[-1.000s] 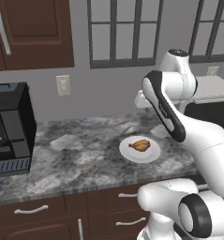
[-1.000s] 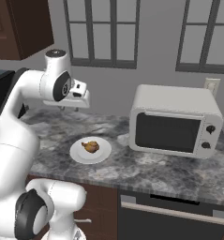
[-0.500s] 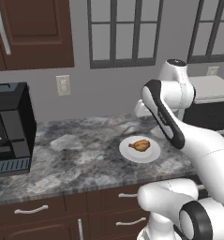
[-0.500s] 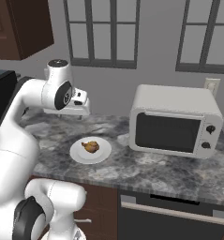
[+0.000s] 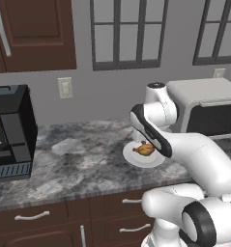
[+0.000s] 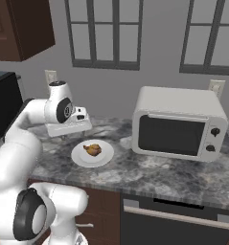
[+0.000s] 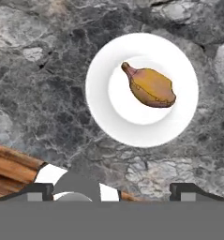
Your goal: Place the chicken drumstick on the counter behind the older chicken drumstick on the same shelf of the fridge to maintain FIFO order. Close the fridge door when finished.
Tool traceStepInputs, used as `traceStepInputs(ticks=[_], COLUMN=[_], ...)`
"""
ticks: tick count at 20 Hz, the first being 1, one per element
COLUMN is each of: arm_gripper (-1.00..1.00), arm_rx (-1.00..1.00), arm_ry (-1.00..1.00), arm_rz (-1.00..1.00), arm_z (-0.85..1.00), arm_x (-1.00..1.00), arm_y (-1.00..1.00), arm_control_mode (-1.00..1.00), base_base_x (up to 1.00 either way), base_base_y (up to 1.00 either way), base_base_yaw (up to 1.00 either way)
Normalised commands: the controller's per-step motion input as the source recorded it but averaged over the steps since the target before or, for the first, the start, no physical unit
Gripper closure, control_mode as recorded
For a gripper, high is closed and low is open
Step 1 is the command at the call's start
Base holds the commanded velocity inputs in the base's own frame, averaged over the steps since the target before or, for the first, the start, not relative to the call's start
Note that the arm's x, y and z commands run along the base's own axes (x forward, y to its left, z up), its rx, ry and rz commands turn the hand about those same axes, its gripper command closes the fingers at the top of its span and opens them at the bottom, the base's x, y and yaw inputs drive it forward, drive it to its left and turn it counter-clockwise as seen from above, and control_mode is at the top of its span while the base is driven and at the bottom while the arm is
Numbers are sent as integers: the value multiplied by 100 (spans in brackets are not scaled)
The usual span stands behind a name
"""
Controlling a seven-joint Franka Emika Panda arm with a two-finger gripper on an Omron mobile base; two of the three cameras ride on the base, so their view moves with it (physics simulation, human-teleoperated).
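The chicken drumstick (image 7: pixel 151 87), golden-brown with a thin bone end, lies on a white plate (image 7: pixel 99 108) on the marbled counter (image 7: pixel 38 93). My gripper (image 7: pixel 113 190) hangs open above the plate's near edge, its fingertips (image 7: pixel 38 190) spread wide and apart from the meat. From the right base view the gripper (image 6: pixel 64 138) points down just left of the drumstick (image 6: pixel 92 150) and plate (image 6: pixel 80 158). The arm partly covers the plate (image 5: pixel 136 159) and drumstick (image 5: pixel 146 149) in the left base view. The fridge, its door, the shelf and the older chicken drumstick are out of view.
A white microwave (image 6: pixel 178 124) stands on the counter (image 6: pixel 159 174) right of the plate. A black coffee machine (image 5: pixel 8 130) sits at the far left. Dark upper cabinets (image 5: pixel 35 34) hang above it. The counter's front edge lies close below the plate.
The arm has folded down and swung left, bringing the hand lower over the plate. Drumstick and plate have not moved.
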Motion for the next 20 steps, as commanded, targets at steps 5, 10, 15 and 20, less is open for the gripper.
traceStepInputs(ticks=[5,10,15,20], arm_gripper=[-100,-100,-100,-100], arm_rx=[-18,-4,0,0], arm_ry=[18,10,1,0], arm_rz=[19,21,23,19], arm_z=[-51,-29,-36,-35], arm_x=[37,16,5,9], arm_y=[17,0,-4,-16], arm_control_mode=[-100,-100,-100,-100], base_base_x=[0,0,0,0], base_base_y=[0,0,0,0], base_base_yaw=[0,0,0,0])
